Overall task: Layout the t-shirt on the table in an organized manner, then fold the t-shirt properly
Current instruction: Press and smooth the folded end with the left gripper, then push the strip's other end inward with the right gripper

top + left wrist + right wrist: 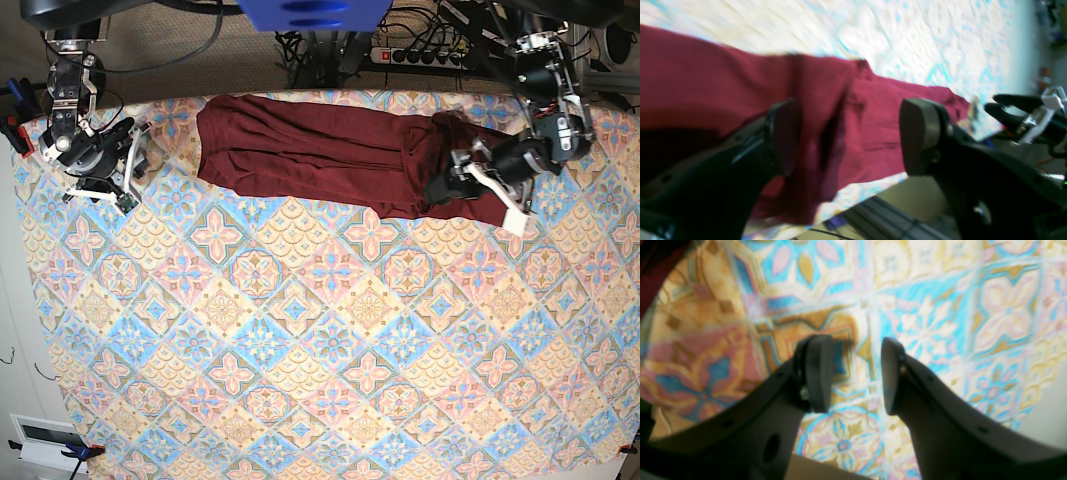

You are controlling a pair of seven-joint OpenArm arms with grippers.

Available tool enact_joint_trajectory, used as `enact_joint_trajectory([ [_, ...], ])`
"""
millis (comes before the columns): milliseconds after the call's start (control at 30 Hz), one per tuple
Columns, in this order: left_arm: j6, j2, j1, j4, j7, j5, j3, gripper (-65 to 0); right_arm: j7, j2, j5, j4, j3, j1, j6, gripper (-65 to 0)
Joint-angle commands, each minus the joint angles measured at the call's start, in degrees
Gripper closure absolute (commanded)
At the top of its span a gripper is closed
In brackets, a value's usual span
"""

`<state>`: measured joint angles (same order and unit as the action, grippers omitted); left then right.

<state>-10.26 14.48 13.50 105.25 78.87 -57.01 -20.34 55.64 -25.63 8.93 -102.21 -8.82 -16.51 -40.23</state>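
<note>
Power strip [420, 55], tangled cables [300, 45]

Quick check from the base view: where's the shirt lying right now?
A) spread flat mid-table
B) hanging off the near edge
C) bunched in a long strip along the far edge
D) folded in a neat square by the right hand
C: the shirt lies as a rumpled strip along the far edge of the table, with the left hand over its end.

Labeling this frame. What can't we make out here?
- T-shirt: bunched in a strip, sleeves and collar lost in folds; base view.
- Left gripper: open, contact with shirt unclear; wrist view blurred.
- Right gripper: open over table; shirt cut off at the frame corner.
</note>
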Motion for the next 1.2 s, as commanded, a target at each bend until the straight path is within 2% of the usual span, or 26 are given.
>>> enact_joint_trajectory([
  [0,0.0,0.2,-1.3,-0.2,-1.0,-1.1,0.7,-41.8,-1.1,-0.6,0.5,-2.0,-0.5,0.6,0.2,-23.2],
  [167,0.1,-3.5,-3.4,-3.1,-0.9,-1.8,4.5,-41.8,-1.1,-0.6,0.5,-3.2,-0.4,0.6,0.2,-23.2],
  [333,0.0,-6.3,-3.3,1.3,-0.6,-3.3,5.4,-41.8,-1.0,-0.3,0.5,-3.3,-0.4,0.5,0.2,-23.2],
  [433,0.0,-5.6,-3.0,1.8,-0.6,-4.6,4.3,-41.8,-1.0,-0.3,0.5,-3.3,-0.5,-1.1,0.2,-23.2],
  [600,0.0,-0.7,-1.8,1.9,-0.6,-8.9,-2.2,-41.8,-1.0,-0.3,1.0,-3.4,-0.5,-4.5,0.2,-23.3],
  [667,0.0,2.2,-1.8,1.9,-0.6,-11.8,-4.5,-41.8,0.3,-0.3,4.4,-3.4,-0.6,-5.0,0.2,-23.4],
  [800,0.0,6.0,-0.8,1.9,-0.6,-13.5,-8.9,-41.8,6.2,-0.4,16.9,-3.4,-1.5,-4.6,0.2,-23.5],
  [1000,0.0,6.8,-0.7,1.8,-0.6,-13.1,-10.9,-41.8,10.3,-0.4,32.8,-3.4,-5.3,-4.5,0.2,-23.8],
  [1167,0.0,6.8,-0.7,1.8,-0.6,-13.1,-10.7,-41.8,10.4,-0.1,40.3,-2.9,-4.9,-4.5,0.2,-30.2],
])
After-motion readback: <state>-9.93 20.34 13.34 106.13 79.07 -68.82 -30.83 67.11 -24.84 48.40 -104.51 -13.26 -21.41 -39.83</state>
